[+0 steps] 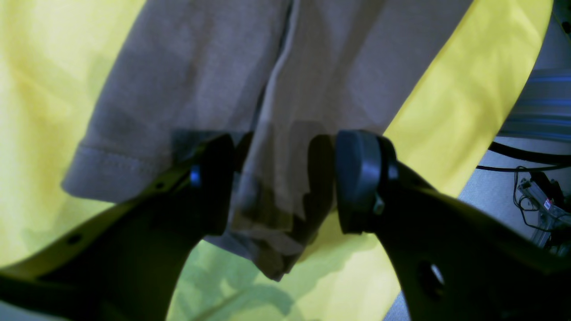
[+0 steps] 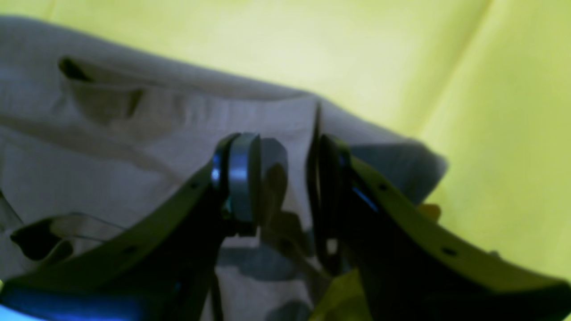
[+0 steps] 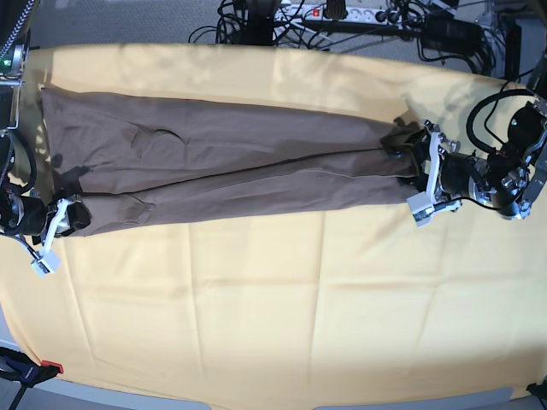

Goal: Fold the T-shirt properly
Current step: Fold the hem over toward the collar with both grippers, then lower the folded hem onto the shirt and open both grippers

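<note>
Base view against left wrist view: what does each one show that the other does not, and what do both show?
Only the base view shows the whole T-shirt stretched long across the yellow cloth, the right gripper at its far end, and cables behind the table. Only the left wrist view shows the stitched hem and the left gripper with jaws apart around bunched fabric. Both show the brown shirt on yellow cloth.

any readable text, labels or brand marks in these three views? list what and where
None readable.
T-shirt: plain, no print or label in view.
Yellow cloth: no markings.
Small device by the cables in the left wrist view: a coloured patch, too blurred to read.
Power strip at the top of the base view: too small to read.
</note>
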